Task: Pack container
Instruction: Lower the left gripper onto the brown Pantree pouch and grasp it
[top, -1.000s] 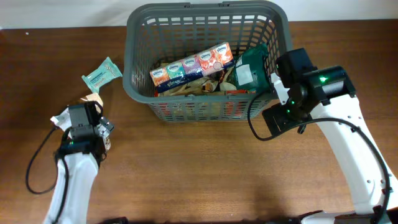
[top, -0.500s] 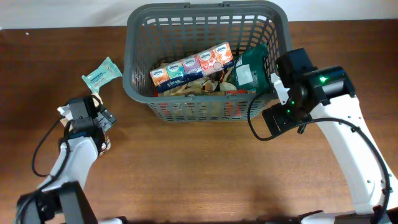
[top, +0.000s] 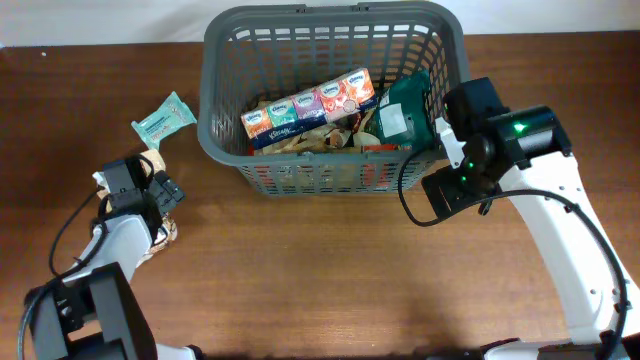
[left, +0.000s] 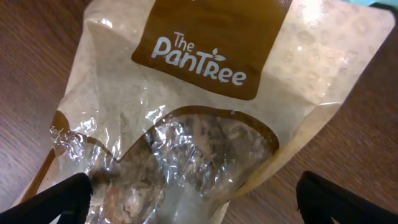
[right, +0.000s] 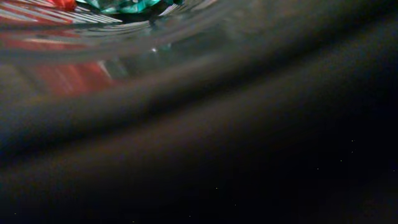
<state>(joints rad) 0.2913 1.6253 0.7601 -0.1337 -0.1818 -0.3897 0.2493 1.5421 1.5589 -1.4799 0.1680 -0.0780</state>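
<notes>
Left side: the left gripper (left: 199, 202) is over a tan pouch (left: 205, 124) printed "The PanTree", which lies flat on the wooden table (top: 300, 270). Its fingertips (left: 56, 196) are spread wide, one at each lower edge of the pouch, released and grasping nothing. A teal wipes packet (top: 163, 118) lies on the table beyond this arm, near the container's left wall but apart from it.

Centre: the container (top: 330, 20), a dark grey slotted basket, stands at the far middle of the table. It holds a row-pack of tissues (top: 310, 105) lying across the middle and a green packet (top: 403, 112) leaning at the right end, over mixed packets.

Right side: the right gripper (top: 445, 140) is at the container's right wall. The right wrist view is dark blur, with the basket pressed close; whether those fingers are released or clenched cannot be told.
</notes>
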